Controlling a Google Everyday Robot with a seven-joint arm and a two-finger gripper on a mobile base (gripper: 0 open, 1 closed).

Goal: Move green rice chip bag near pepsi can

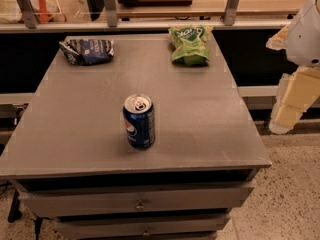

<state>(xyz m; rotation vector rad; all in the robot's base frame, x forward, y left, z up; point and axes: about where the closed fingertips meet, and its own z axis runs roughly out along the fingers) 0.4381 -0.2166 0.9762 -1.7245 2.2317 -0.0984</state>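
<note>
You had one camera view, looking down and across the grey worktop (200,114). The worktop sat on a cabinet, and two drawers (137,202) showed in the cabinet's front face, one above the other.

Task items:

- The pepsi can (139,121) stood upright near the middle of the worktop, somewhat toward the front edge. Its silver top faced up and its round logo was turned to the camera.
- The green rice chip bag (190,45) lay flat at the far edge of the worktop, right of centre. It was well apart from the can and touched no other item.

Other items:

- A dark navy snack bag (87,51) lay crumpled near the far left corner, well apart from both the can and the green bag.
- Behind the worktop ran a wooden shelf (210,1) on grey metal uprights.

Arm position:

- The white arm housing (307,34) entered at the right edge of the view, partly cut off by it.
- Below the housing hung a set of cream-coloured blocks, which were probably the gripper (286,118).
- The gripper was off the worktop, beyond its right side and above the speckled floor (285,194). It was clear of all three items and well away from the green bag.
- You could not tell from this view whether the gripper was set wide or narrow.
</note>
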